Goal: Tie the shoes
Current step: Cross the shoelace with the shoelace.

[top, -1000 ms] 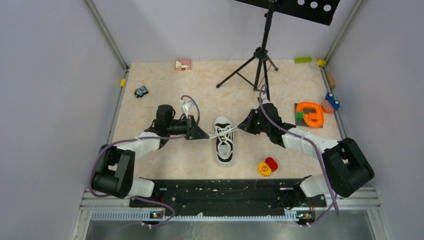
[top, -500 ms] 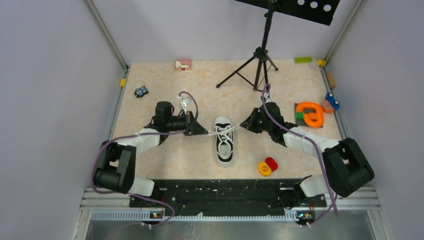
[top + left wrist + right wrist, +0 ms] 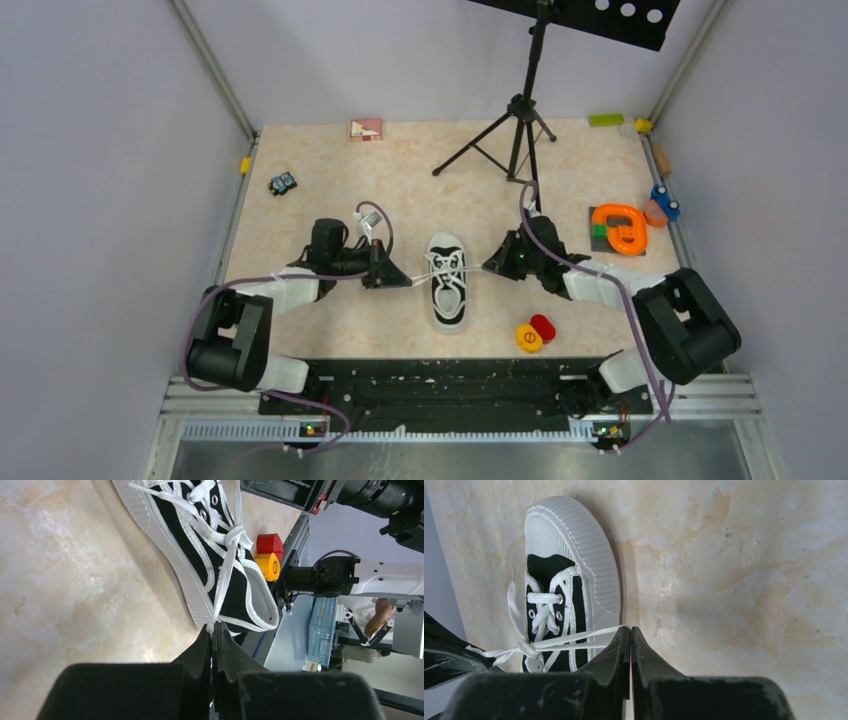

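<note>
The black sneaker (image 3: 447, 305) is lying mid-worktop (image 3: 330, 170), toe pointing far, between the two arms. The left bow loop (image 3: 223, 580) is being pinched in the closed left claw (image 3: 213, 630) and held taut leftward. The right bow loop (image 3: 574, 640) is being gripped in the closed right claw (image 3: 629, 632) and held taut rightward. These opposite pulls are seemingly being applied so that the knot (image 3: 234, 534) is cinched down.

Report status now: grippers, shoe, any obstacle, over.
Left gripper and right gripper: jaws shut on laces, strands taut sideways. Sneaker upright between them, knot crossed, bow loops being pulled tight. Red and yellow pieces nearby, touching each other.
</note>
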Motion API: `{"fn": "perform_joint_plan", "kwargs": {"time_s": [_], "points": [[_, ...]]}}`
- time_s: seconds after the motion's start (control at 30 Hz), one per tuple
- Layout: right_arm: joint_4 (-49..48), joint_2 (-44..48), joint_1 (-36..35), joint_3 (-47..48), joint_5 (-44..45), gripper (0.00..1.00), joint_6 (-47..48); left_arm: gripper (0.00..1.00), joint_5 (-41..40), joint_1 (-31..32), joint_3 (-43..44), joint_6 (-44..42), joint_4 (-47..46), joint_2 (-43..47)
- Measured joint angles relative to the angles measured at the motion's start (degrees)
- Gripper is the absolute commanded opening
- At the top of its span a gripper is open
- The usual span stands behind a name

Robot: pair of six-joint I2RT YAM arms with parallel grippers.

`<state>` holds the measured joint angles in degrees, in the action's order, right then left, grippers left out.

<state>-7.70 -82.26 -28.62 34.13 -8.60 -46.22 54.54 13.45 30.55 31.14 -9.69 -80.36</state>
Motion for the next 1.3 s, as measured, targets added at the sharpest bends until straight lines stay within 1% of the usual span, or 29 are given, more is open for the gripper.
{"fn": "perform_joint_plan", "kwargs": {"time_s": [0.3,0.4,0.53,0.87,0.97,1.1,1.3], "points": [[-1.07,-1.29,0.0,0.0,-0.07,0.0,-0.04,0.0,-1.95,-0.17,-2.34,0.81,-0.59,0.31],[-1.09,-1.29,0.0,0.0,-0.02,0.0,-0.07,0.0,-3.17,-0.26,-3.02,1.7,-0.15,3.26],[-1.09,-1.29,0.04,0.0,0.17,0.0,-0.09,0.0,-3.91,-0.26,-1.95,0.42,1.81,7.02],[0.04,1.73,0.39,0.37,1.01,0.0,-0.04,0.0,-3.63,-0.26,-0.09,-2.08,6.88,7.48],[-0.11,1.68,0.42,0.81,1.16,0.0,0.11,0.0,-3.58,-0.26,-0.11,-2.43,6.38,6.95],[-0.28,0.28,0.55,0.81,1.42,0.0,0.15,0.0,-3.52,-0.31,-1.01,-1.51,3.63,3.93],[-0.46,-0.59,0.57,0.81,1.36,0.0,0.31,0.0,-4.46,-0.31,-2.99,-0.85,3.17,5.11]]}}
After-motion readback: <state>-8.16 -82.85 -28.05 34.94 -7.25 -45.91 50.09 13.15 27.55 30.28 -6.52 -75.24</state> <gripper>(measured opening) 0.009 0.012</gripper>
